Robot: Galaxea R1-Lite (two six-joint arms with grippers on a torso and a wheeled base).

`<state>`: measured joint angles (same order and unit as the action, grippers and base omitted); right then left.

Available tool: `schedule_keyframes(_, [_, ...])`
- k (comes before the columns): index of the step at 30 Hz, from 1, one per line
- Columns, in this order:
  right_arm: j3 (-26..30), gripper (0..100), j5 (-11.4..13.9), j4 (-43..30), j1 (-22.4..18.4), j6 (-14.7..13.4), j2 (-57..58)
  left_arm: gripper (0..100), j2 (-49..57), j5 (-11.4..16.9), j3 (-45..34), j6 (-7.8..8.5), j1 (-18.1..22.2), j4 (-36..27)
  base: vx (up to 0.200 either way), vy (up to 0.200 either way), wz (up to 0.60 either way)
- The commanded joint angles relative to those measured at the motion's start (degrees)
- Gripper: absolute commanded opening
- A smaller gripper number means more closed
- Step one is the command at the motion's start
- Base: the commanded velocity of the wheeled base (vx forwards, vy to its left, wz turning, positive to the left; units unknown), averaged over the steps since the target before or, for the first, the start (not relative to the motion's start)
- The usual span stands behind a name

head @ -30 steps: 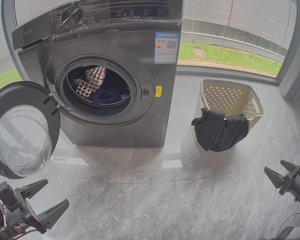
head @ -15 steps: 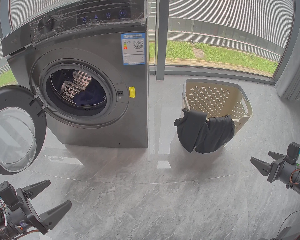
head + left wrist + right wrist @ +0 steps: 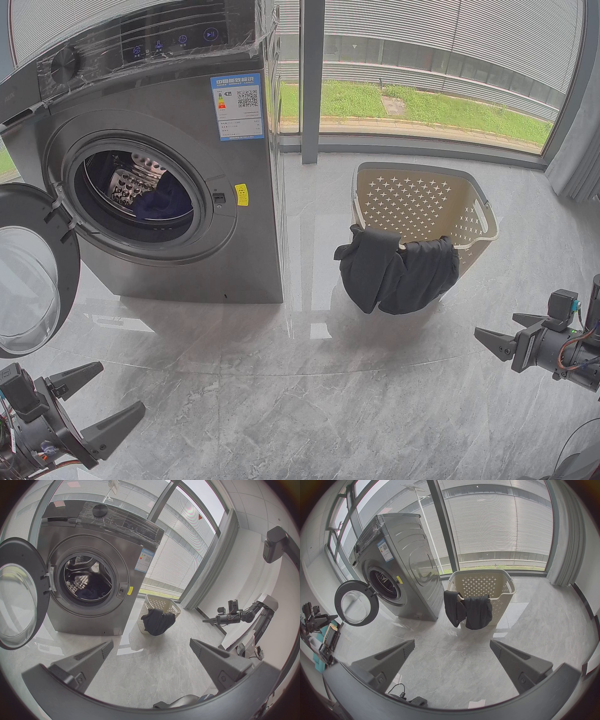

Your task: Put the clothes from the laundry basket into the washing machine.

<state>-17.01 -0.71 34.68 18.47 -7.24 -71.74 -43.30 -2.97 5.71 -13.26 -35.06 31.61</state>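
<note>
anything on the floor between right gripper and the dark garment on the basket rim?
Nothing. Head view shows bare grey floor between the right gripper and the dark garment draped over the laundry basket rim; the right wrist view agrees.

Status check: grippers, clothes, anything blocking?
Open, empty: left gripper, right gripper. Over laundry basket rim: dark garment. At washing machine, door open, clothes inside. Nothing blocking basket.

Grey floor (image 3: 325, 406), tall window (image 3: 437, 50), perhaps a curtain (image 3: 574, 153).
</note>
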Motion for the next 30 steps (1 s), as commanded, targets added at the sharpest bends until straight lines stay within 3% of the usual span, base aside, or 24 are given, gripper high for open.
schedule_keyframes(1, [-0.31,100,0.0,0.12,0.08,-0.23,-1.65,100,-0.56,-0.01,0.27,-0.1,-0.01,0.03,0.0,0.0,0.0])
schedule_keyframes(8, [-0.31,100,0.18,0.03,0.16,-1.99,-2.97,100,-0.64,-0.1,0.27,-0.27,0.08,-0.06,0.0,0.0,0.0])
schedule_keyframes(30, [-0.13,100,0.09,0.12,1.04,-3.22,-5.51,100,-0.73,-0.1,-0.26,0.17,0.08,-0.06,0.0,-0.2,0.0])
